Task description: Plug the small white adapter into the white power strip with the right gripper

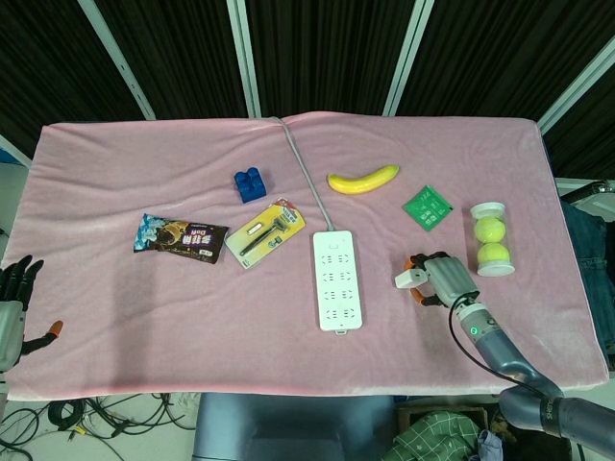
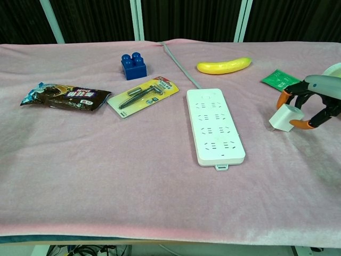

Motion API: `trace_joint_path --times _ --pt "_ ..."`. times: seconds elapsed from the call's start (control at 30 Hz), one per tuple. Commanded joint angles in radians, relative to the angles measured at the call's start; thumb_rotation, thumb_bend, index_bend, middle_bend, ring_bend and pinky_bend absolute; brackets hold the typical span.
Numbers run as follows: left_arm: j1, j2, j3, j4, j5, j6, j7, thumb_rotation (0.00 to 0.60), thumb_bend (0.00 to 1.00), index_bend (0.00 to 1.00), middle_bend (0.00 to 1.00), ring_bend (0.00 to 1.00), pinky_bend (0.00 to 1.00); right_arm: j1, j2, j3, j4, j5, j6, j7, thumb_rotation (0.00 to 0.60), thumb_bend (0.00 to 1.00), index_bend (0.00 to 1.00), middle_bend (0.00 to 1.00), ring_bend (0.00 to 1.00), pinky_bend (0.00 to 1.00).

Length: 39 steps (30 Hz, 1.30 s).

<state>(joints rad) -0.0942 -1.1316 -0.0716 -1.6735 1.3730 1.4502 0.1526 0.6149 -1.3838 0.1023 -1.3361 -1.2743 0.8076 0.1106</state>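
Observation:
The small white adapter (image 1: 406, 279) (image 2: 285, 117) lies on the pink cloth to the right of the white power strip (image 1: 337, 279) (image 2: 214, 125). My right hand (image 1: 442, 278) (image 2: 315, 98) is at the adapter's right side. Its orange-tipped fingers (image 2: 281, 99) arch over the adapter's far side, and the thumb tip reaches its near right corner. The adapter still rests flat on the cloth. My left hand (image 1: 12, 305) sits at the table's left edge with its fingers apart, holding nothing. It does not show in the chest view.
A grey cable runs from the strip to the table's back edge. Around it lie a banana (image 1: 363, 180), a green packet (image 1: 428, 206), a tube of tennis balls (image 1: 490, 240), a blue brick (image 1: 250, 184), a carded tool pack (image 1: 263, 233) and a snack bag (image 1: 180, 236).

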Motion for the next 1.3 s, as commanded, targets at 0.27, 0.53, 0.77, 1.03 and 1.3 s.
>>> trace_joint_path --times 0.27,0.53,0.77,1.03,1.3 --pt "0.0 0.001 -0.001 -0.003 -0.005 0.0 0.005 0.6 0.24 0.0 0.0 0.0 0.0 0.01 -0.014 0.006 0.013 0.004 -0.019 0.02 0.6 0.31 0.39 0.36 0.39 0.24" --pt "0.001 0.0 -0.003 -0.005 -0.012 0.001 0.013 0.6 0.24 0.0 0.0 0.0 0.0 0.016 -0.026 0.01 0.032 0.01 -0.027 0.022 0.6 0.34 0.46 0.45 0.46 0.29" --pt "0.001 0.001 -0.004 -0.008 -0.017 0.001 0.016 0.6 0.24 0.01 0.0 0.0 0.0 0.018 -0.047 0.017 0.052 0.005 -0.015 0.032 0.6 0.41 0.51 0.51 0.51 0.35" --pt "0.002 0.003 -0.005 -0.015 -0.022 -0.002 0.012 0.6 0.24 0.01 0.0 0.0 0.0 0.062 0.012 0.026 -0.007 -0.059 -0.009 -0.032 0.6 0.42 0.53 0.52 0.52 0.36" --pt "0.002 0.01 -0.003 -0.021 -0.022 -0.008 0.0 0.6 0.24 0.01 0.0 0.0 0.0 0.179 0.127 0.06 -0.192 -0.005 -0.137 -0.237 0.6 0.42 0.54 0.52 0.52 0.36"
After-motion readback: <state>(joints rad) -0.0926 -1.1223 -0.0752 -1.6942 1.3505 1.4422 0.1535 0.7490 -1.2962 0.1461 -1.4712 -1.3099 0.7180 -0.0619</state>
